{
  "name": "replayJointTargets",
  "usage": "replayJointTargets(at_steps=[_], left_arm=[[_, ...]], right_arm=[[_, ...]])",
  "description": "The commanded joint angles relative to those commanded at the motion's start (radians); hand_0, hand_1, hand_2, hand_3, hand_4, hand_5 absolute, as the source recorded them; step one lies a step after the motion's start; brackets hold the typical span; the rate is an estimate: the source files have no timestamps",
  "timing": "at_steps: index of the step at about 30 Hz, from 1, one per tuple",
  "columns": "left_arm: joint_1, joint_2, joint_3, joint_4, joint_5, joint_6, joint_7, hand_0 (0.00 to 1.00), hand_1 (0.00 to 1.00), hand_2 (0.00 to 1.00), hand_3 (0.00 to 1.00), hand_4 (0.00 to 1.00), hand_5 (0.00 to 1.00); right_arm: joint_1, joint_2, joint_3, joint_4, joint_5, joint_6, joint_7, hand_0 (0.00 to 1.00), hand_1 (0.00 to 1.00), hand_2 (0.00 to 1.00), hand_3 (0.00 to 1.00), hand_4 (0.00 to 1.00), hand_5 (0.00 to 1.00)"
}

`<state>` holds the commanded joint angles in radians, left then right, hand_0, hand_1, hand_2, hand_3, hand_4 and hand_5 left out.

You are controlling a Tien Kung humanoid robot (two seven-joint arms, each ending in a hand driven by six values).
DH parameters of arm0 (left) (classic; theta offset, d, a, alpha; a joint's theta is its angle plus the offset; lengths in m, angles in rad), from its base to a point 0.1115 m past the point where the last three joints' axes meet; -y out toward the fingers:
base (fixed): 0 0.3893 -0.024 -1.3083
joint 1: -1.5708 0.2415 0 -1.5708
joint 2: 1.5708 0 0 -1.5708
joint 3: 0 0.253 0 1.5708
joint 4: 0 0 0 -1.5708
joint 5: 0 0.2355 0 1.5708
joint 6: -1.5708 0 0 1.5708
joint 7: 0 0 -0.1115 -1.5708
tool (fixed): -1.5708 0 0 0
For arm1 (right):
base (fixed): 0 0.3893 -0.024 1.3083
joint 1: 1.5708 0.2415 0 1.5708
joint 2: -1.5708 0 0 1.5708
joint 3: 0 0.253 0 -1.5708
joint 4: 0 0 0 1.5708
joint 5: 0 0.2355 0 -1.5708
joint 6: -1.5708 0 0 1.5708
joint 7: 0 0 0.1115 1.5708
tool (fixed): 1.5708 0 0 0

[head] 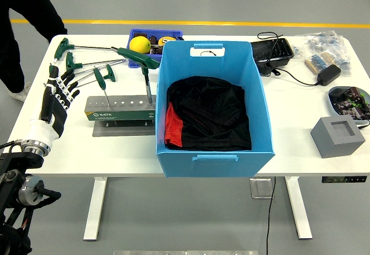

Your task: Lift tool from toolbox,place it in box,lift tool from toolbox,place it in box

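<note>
The big blue box (214,107) sits at the near edge of the white table (300,151), and it is the thing to find everything else by. Inside it lies a black cloth (211,116) with a bit of red cloth (173,129) at its left side.

Left of the blue box, touching its wall or nearly so, is the gray tool stand (119,108), a long bar with a row of holes that runs left to right. One green-handled tool (142,70) stands in a hole at the end nearest the box. Its thin shaft goes straight up and its green handle lies across the top, slanting toward the box.

Further left of the box, past the stand, is the robot's left hand (58,96). Its fingers are spread apart, point away from the robot, and hold nothing.

Behind the stand, three more green-handled tools (87,61) lie flat on the table. Their long shafts point mostly to the right, toward the box.

Behind the box's left corner is a small blue tray (134,58) with a yellow ball (140,44) in it.

Right of the box sits a gray block (338,136).

At the far left corner a person (29,12) in black stands.
</note>
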<state>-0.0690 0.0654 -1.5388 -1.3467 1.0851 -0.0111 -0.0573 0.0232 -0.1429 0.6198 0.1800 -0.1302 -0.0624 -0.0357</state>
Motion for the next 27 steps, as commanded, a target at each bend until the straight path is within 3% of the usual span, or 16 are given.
replayJointTargets(at_steps=[27], left_arm=[[-0.008,-0.005,-0.022,0.003,0.005,0.006,-0.004,0.928,0.971,0.998,0.901,0.898,0.998]], right_arm=[[0.009,-0.002,0.008,0.000,-0.011,0.000,-0.003,0.798,0.819,0.846,0.760,0.936,0.801]])
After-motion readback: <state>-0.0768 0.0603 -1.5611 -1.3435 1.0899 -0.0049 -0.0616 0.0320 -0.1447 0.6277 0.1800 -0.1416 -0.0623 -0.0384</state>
